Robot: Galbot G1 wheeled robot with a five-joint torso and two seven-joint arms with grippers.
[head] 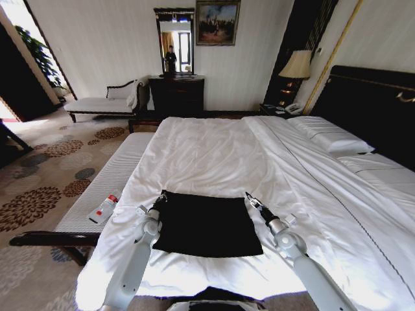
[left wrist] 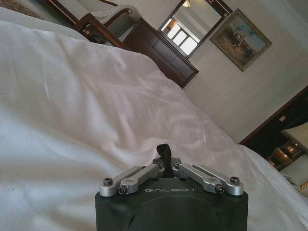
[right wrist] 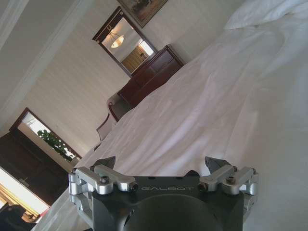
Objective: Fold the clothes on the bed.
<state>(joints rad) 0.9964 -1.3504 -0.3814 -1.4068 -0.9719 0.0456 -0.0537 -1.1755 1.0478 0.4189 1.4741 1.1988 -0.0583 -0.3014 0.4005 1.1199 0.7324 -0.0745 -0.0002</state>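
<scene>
Shirt (head: 207,225) is lying flat on your bed (head: 214,155), between your two grippers. Your left gripper (head: 159,200) is pinching one far corner with its fingers closed. Your right gripper (head: 249,198) is sitting at the other far corner with its fingers spread wide, holding nothing.

Bottle (head: 103,208) lying on the pale bench (head: 110,178) beside the patterned carpet (head: 39,188); dark dresser (head: 176,96) under a mirror (head: 175,42), framed painting (head: 217,22), lit lamp (head: 296,65), chaise (head: 100,103).
</scene>
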